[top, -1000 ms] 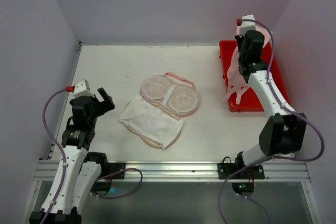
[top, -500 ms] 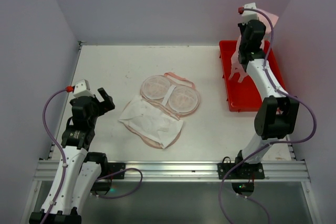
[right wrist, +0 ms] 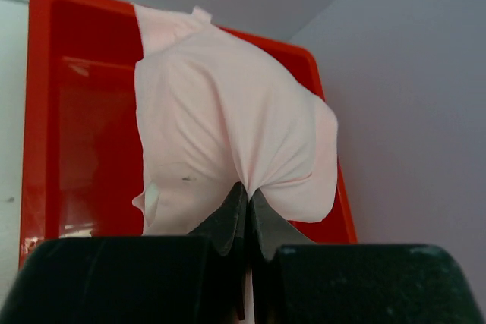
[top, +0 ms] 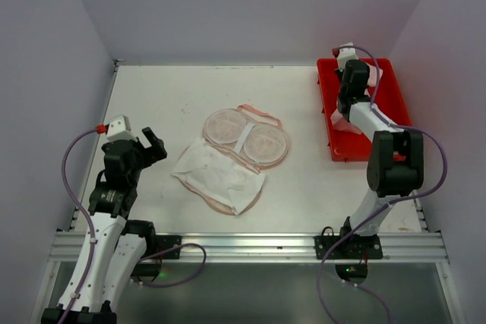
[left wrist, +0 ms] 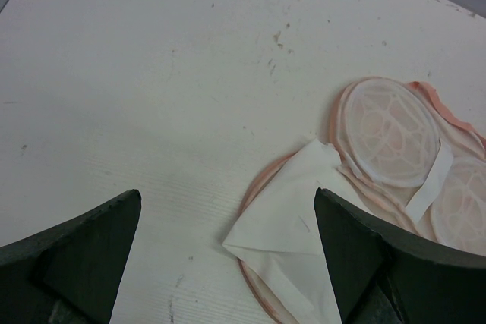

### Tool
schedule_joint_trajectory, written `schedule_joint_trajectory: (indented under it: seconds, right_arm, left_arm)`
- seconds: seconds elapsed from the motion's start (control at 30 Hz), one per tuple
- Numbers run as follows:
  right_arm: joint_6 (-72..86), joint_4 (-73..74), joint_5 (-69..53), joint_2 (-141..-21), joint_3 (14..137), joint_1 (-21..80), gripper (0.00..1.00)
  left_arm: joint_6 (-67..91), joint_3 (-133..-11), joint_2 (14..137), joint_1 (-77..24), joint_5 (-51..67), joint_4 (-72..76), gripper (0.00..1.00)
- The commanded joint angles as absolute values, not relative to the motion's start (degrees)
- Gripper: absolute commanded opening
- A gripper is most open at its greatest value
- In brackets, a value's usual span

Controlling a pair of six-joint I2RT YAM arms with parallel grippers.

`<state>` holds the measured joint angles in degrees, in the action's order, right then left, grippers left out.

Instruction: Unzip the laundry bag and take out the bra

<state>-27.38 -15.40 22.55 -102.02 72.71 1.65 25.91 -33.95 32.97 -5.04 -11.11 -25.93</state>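
Note:
The laundry bag lies open in the middle of the table, its two round mesh lobes up and a white lining flap folded toward the front. It also shows in the left wrist view. My right gripper is shut on the pale pink bra and holds it low over the red tray. In the right wrist view the bra bunches at my closed gripper above the tray. My left gripper is open and empty, left of the bag.
The red tray stands at the back right against the right wall. Grey walls close in the table on the left, back and right. Bare white tabletop lies between the bag and the left wall.
My right gripper has come down and toward the tray's front, with the bra, from high over the tray's back edge. The left arm and the bag have not moved.

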Motion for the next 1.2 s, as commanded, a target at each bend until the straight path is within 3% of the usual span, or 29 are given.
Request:
schedule_joint_trajectory:
  seconds: [0.0, 0.37, 0.47, 0.5, 0.6, 0.7, 0.8, 0.97, 1.17]
  right_arm:
    - [-24.9, -19.0, 24.0, -101.4, 70.1, 0.6, 0.0]
    - [-22.1, -11.7, 21.1, -103.4, 71.7, 0.3, 0.0]
    - [-20.1, -7.9, 21.4, -104.2, 74.0, 0.3, 0.41]
    - [-18.4, -6.1, 21.7, -104.3, 74.7, 0.3, 0.61]
    - [-13.5, -0.4, 22.9, -104.2, 78.8, 0.8, 0.81]
    - [-9.4, 5.9, 25.4, -102.1, 82.5, 3.2, 0.92]
    - [-6.3, 11.8, 23.6, -98.2, 84.6, 7.4, 0.96]
    - [-1.6, 19.9, 10.7, -92.5, 82.4, 18.7, 0.98]
    - [4.0, 26.5, 3.4, -96.4, 80.8, 37.9, 0.96]
  left_arm:
    - [25.4, -34.3, 32.1, -5.7, -11.5, -25.8, 1.0]
    - [25.3, -34.1, 31.0, -6.5, -11.5, -25.7, 1.0]
    - [25.3, -34.1, 30.8, -6.6, -11.4, -25.7, 1.0]
    - [25.3, -34.2, 30.9, -6.6, -11.3, -25.7, 1.0]
    - [25.3, -34.2, 31.0, -6.6, -11.2, -25.7, 1.0]
    - [25.3, -34.1, 30.8, -6.6, -11.2, -25.6, 1.0]
    - [25.3, -33.9, 31.5, -6.6, -10.5, -25.4, 1.0]
    - [25.2, -34.1, 32.5, -6.5, -10.2, -25.5, 1.0]
    - [25.1, -34.1, 33.1, -6.3, -9.9, -25.4, 1.0]
